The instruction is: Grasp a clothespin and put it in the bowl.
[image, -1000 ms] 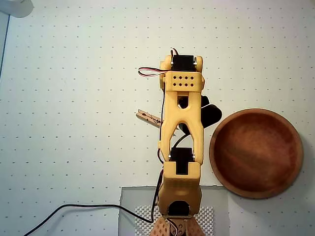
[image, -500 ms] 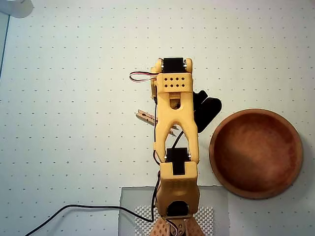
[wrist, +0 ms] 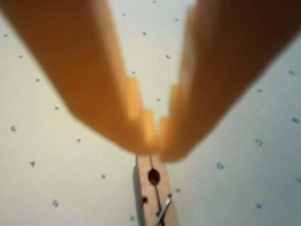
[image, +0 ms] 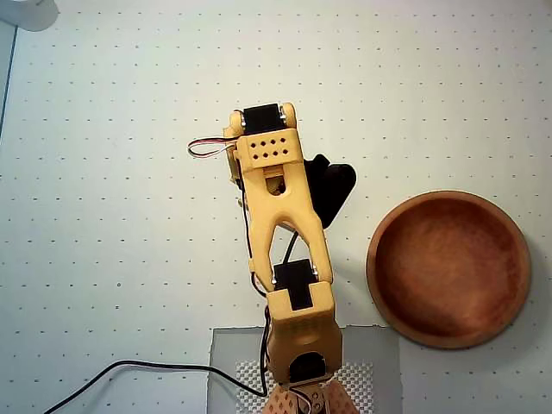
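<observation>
Overhead view shows one yellow arm (image: 285, 250) reaching up the middle of the white dotted bench (image: 112, 172), and one bowl (image: 448, 269) of reddish-brown wood at the right, standing just beside the arm's lower half and apart from it. The bowl holds nothing. No clothespin can be made out from above; the arm covers the spot where it lies. One black cable (image: 129, 371) runs off from the base to the lower left corner. Bare bench lies wide to the left and above the arm, while the bowl's rim sits close to the right edge of the picture.

Wrist view gives one clothespin (wrist: 157, 195), lying flat on the bench with its metal spring showing. The tool (wrist: 157, 136) has its two yellow fingers drawn nearly together at the tips, over the clothespin's near end; they hold nothing, though the blur leaves contact uncertain
</observation>
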{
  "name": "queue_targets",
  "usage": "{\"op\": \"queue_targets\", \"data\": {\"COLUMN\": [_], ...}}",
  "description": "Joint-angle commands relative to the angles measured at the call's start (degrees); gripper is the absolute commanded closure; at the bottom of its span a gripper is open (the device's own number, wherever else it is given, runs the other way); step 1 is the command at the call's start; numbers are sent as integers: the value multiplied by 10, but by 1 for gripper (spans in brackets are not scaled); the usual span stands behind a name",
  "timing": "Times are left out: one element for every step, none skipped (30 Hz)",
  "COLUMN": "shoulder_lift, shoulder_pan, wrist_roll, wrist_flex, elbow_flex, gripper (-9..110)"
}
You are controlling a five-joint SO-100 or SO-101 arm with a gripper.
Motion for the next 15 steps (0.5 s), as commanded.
{"op": "queue_targets", "data": {"shoulder_lift": [47,47,47,47,47,47,47,47,47,42,34,25,11,-2,-12], "shoulder_pan": [2,4,4,4,5,8,14,19,23,26,31,36,40,41,43], "wrist_roll": [-10,-10,-10,-10,-11,-13,-25,-40,-51,-65,-76,-86,-98,-104,-110], "wrist_flex": [18,18,18,18,18,18,18,18,18,18,18,18,18,18,18], "elbow_flex": [-37,-37,-36,-37,-38,-39,-39,-39,-39,-39,-39,-40,-40,-40,-41], "gripper": [104,104,103,102,100,97,93,90,88,86,85,83,82,81,81]}}
